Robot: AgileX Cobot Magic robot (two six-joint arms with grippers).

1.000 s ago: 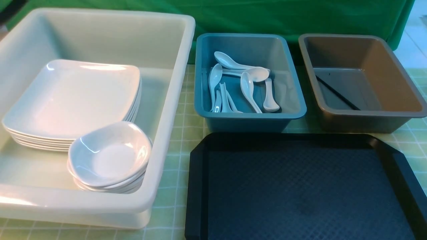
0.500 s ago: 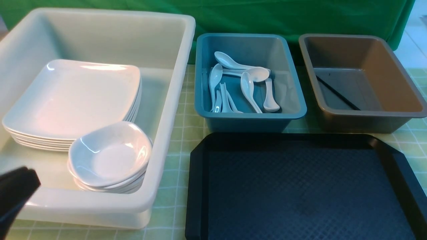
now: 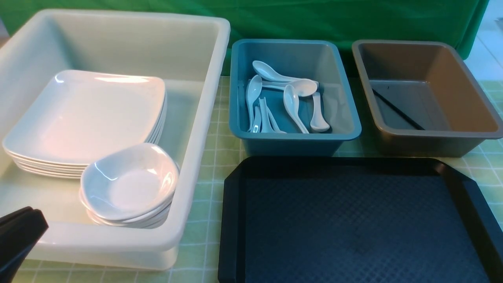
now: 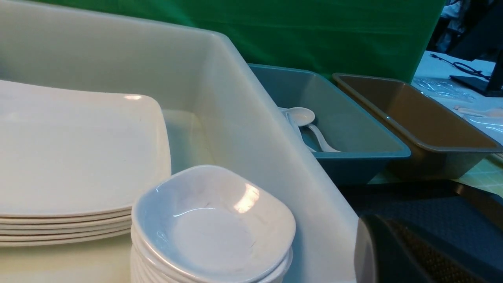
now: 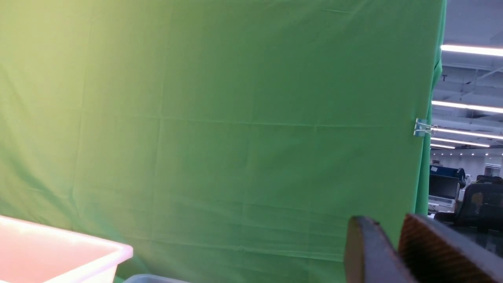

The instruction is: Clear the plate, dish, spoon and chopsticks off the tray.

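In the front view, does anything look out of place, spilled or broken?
Nothing stands out. The tray is bare, the plates and small dishes sit stacked in the white tub, the spoons lie loose in the blue bin, and black sticks lie in the brown bin.

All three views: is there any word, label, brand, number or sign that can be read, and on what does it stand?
None can be read.
White tub, blue bin, brown bin, tray: no print or labels visible.
Stacked plates, small dishes, spoons: plain white.
Green backdrop: plain cloth.
Office monitor in the right wrist view: too small and blurred to read.
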